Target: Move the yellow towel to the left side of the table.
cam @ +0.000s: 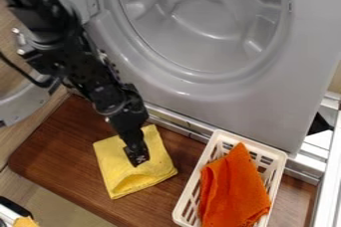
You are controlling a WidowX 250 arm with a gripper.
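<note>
"Camera view: see the fingers (138, 158)?"

"Yes, down against the yellow towel (118, 170), on the brown surface (59, 146). Spread or pinching? Can't tell."

"And for containers?"

"Look right of the towel: a pale slatted basket (252, 143), with an orange cloth (233, 191) bunched inside."
</note>
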